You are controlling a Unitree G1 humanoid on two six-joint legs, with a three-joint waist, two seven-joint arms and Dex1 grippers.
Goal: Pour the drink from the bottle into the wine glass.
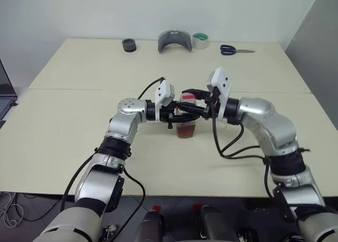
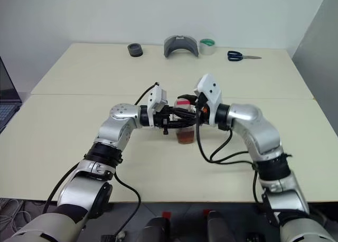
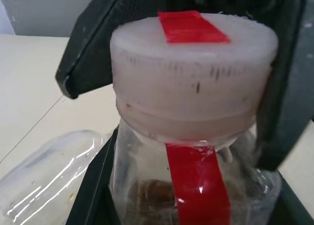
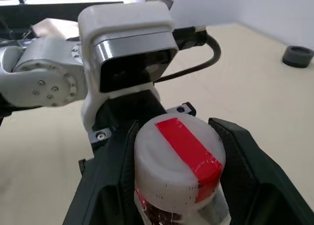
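So the right gripper (image 4: 179, 185) comes in from the robot's right, fingers (image 4: 245, 161) sitting on either side of the white cap (image 4: 176, 158) with the red tape strip on top, opening around it. The left gripper (image 1: 177, 115) comes from the opposite side and is clamped on the bottle (image 1: 186, 127) body just under the cap (in the left wrist view its black fingers (image 3: 93, 195) hug the clear plastic on both sides). The bottle is upright near the middle of the table (image 1: 63, 147), with the drink (image 1: 186, 131), a reddish-brown layer, sitting low in it.

The wine glass (image 3: 44, 171) is right beside the bottle, looks like it's lying on its side.

Far edge of the table: a black roll (image 1: 129, 45), a grey curved piece (image 1: 174, 41), a tape roll (image 1: 200, 40) and scissors (image 1: 232, 50), well apart from the action.
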